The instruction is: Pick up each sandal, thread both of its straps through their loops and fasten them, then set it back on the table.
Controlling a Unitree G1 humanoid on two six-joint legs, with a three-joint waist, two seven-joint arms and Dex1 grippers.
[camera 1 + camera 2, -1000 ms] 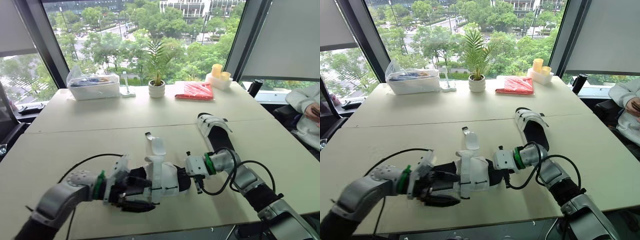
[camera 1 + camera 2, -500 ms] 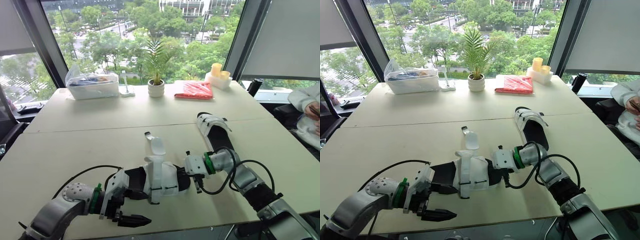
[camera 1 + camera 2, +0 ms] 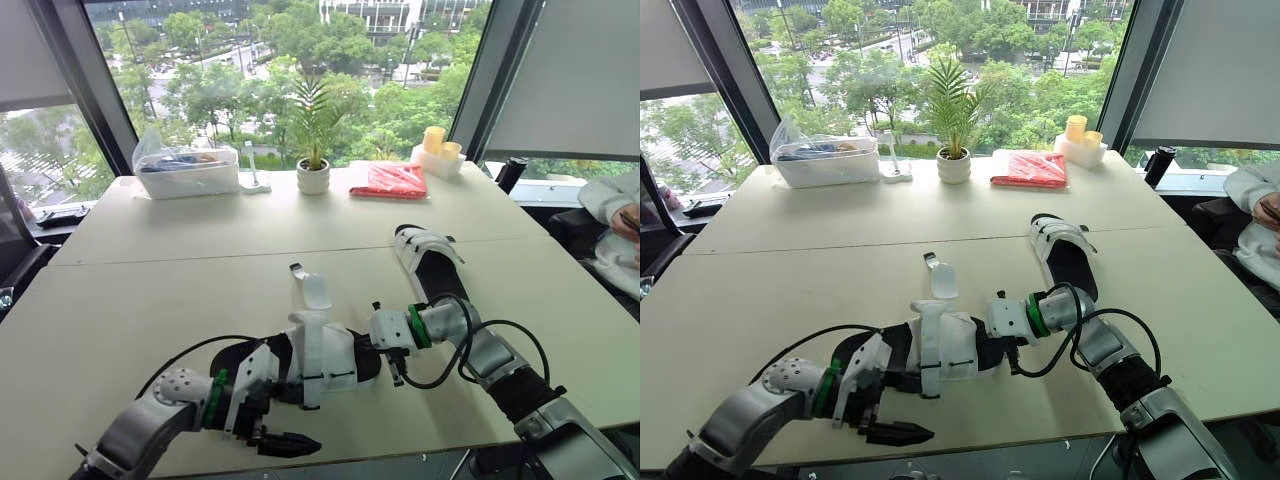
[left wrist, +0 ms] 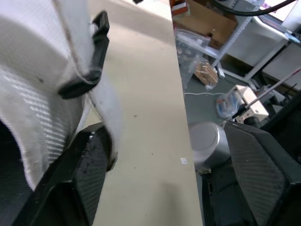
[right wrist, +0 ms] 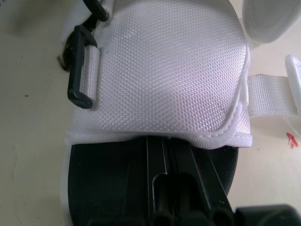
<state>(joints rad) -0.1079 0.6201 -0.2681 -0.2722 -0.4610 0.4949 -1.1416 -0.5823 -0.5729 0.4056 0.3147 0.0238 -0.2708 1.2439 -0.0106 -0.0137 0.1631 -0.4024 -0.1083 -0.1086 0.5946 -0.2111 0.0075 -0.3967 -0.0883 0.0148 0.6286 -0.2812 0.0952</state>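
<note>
Sandal [image 3: 325, 352] nearest you lies by the front edge of the tabletop [image 3: 200, 250], one white strap [image 3: 312, 293] flopped open toward the far side. Your right claw [image 3: 385, 335] is clamped on its right end, fingers pressed together over the black sole under the white upper. Your left claw [image 3: 285, 422] gapes wide at the near side of its middle. The second sandal [image 3: 430, 262] lies farther back, toward the right edge.

Left pincer [image 4: 164, 136] spread wide; right pincer [image 5: 170, 162] closed.
</note>
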